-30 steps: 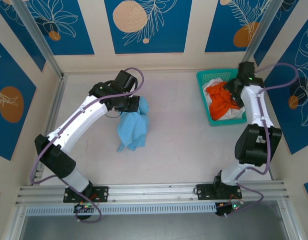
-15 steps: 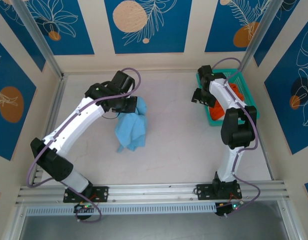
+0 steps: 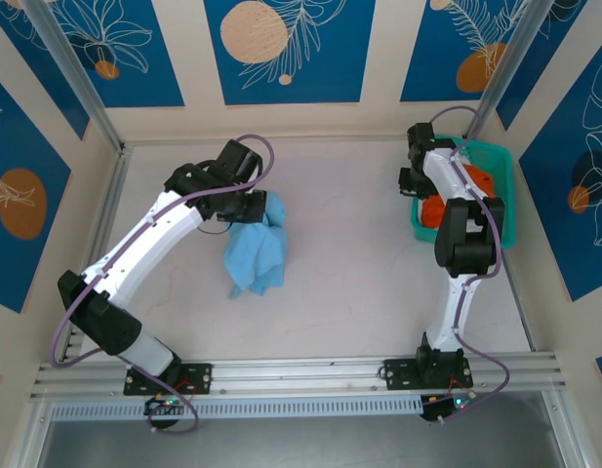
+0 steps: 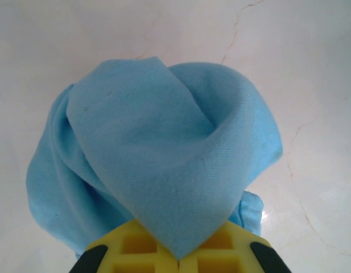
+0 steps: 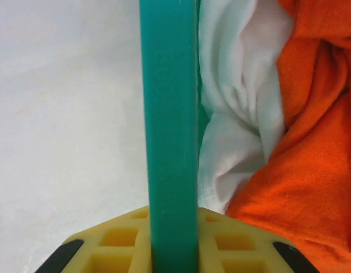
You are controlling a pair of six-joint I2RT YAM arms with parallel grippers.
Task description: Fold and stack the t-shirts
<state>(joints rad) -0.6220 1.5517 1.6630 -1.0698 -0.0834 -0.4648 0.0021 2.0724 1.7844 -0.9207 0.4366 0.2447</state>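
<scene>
Basket (image 5: 169,114) holds orange shirt (image 5: 312,142), white shirt (image 5: 238,85) — right pincer (image 5: 172,233) grips its rim, left pincer (image 4: 178,250) blue shirt (image 4: 164,153).

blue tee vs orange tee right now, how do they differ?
The light blue t-shirt is bunched up in the shut left gripper over the table; the orange t-shirt lies in the teal basket against the white t-shirt. The light blue t-shirt is gripped; the orange t-shirt is not, since the right gripper pinches the teal basket's rim instead. Both are crumpled, neither folded.
</scene>
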